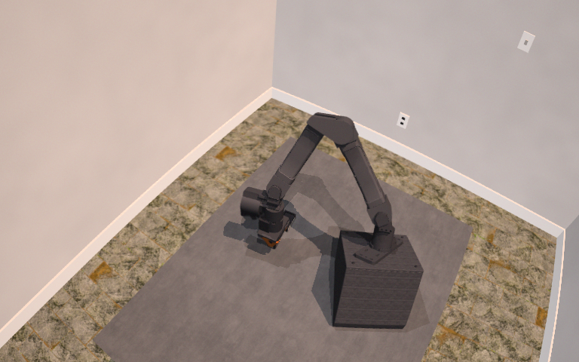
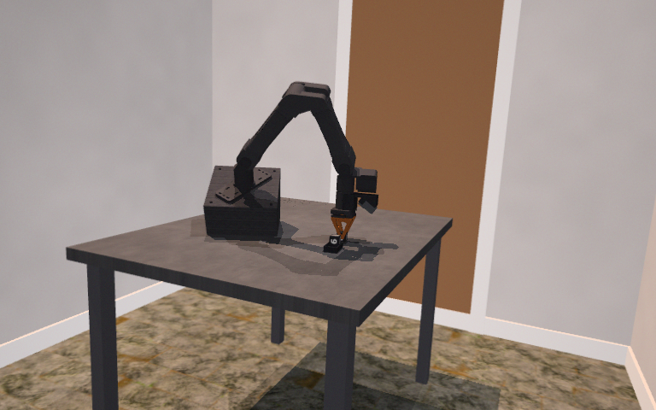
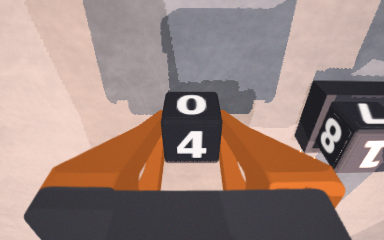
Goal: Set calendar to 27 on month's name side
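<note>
"Counting what was done did not take long," said the first speaker. "One block (image 2: 335, 240) (image 3: 351, 131) was in the tray (image 2: 330, 249) (image 3: 307, 117), with an 8, a 7 and a 1 showing to the wrist view. It looked turned askew there, and whether it sat flat on the tray's floor could not be told."

"And the other?" asked the second.

"The other block (image 3: 191, 142) was outside the tray, clamped between the orange fingers of the gripper (image 1: 271, 243) (image 2: 343, 236) (image 3: 191, 119), with a 0 and a 4 in view. Whether its bottom touched the table (image 1: 216, 305) (image 2: 271, 274) (image 3: 20, 125) was hard to say."

"So the 27 was not made?"

"No. The month's name showed nowhere, so the reading side was uncertain. The held block probably had to bring its 2 to that side, and the first block its 7, both upright. Placing, squaring up and letting go were all left."

"How was the room for moving?"

"The tray's wall stood near one finger, so a low sideways move could have knocked it. Lifting over the rim seemed wiser. The table's edges were well apart from the fingers. Inside the tray, the askew block might have crowded its neighbour's place."
</note>
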